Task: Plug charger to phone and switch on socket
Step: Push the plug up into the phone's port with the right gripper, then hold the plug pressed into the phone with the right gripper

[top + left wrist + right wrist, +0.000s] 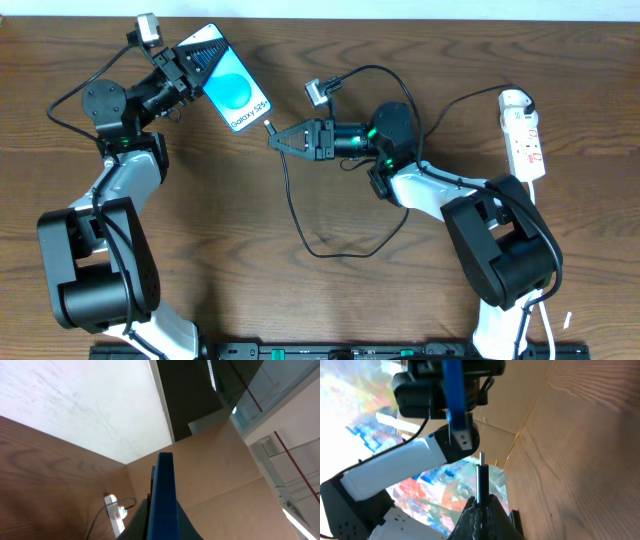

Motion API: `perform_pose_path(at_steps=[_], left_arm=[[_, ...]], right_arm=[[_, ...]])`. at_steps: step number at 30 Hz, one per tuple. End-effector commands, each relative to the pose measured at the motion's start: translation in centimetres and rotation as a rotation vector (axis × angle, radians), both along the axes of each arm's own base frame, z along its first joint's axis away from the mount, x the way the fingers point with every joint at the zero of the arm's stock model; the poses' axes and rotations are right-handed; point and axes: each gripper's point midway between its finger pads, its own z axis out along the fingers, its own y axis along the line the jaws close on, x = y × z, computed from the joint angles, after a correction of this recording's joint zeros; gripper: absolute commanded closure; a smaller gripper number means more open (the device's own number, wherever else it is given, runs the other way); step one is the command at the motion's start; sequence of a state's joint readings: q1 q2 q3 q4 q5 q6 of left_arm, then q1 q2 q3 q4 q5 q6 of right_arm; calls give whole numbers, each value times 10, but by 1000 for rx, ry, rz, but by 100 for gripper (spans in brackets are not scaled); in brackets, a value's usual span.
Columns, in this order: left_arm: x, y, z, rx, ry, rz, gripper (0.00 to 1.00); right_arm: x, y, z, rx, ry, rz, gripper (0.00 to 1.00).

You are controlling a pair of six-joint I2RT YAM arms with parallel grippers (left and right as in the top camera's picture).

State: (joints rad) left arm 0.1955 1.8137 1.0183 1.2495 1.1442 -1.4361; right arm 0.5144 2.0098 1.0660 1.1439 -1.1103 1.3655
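Overhead: fixed, straight down, far enough out to take in the whole counter (250, 300) and both arms. Left wrist: tight behind the phone (164, 500), seen edge-on, facing across the counter to the power strip (116, 510) at lower left of frame. Right wrist: tight on the right claw (480, 504) and charger plug (480, 477), facing the phone and left arm (395, 467). Phone shows in all three; power strip in overhead and left wrist.

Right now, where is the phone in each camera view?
Overhead: the phone shows upper left of centre, screen up.
Left wrist: the phone is an edge-on blue slab, bottom centre.
Right wrist: the phone is an edge-on blue strip, top centre, above the charger tip.
Shared landmark: the socket, overhead far right, left wrist bottom left.
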Motion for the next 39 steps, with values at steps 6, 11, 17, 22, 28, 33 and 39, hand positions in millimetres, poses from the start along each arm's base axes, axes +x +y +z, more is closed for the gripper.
perform_pose_path(at_steps=[6, 11, 17, 22, 28, 33, 39], left_arm=[[7, 6, 0, -3, 38, 45, 93], [8, 6, -4, -8, 64, 44, 93], [4, 1, -5, -11, 81, 9, 92], [1, -10, -6, -5, 82, -27, 93], [-2, -18, -6, -1, 81, -51, 93], [-4, -20, -7, 6, 82, -69, 92], [-5, -20, -7, 7, 83, -76, 93]], right_arm=[[-12, 1, 13, 37, -153, 51, 99], [-13, 1, 13, 38, -161, 54, 99], [-13, 2, 13, 37, -167, 53, 99], [-11, 3, 2, 4, -133, 53, 99], [-11, 3, 3, 5, -135, 52, 99], [-11, 3, 2, 5, -135, 52, 99], [-10, 3, 3, 5, -134, 49, 99]])
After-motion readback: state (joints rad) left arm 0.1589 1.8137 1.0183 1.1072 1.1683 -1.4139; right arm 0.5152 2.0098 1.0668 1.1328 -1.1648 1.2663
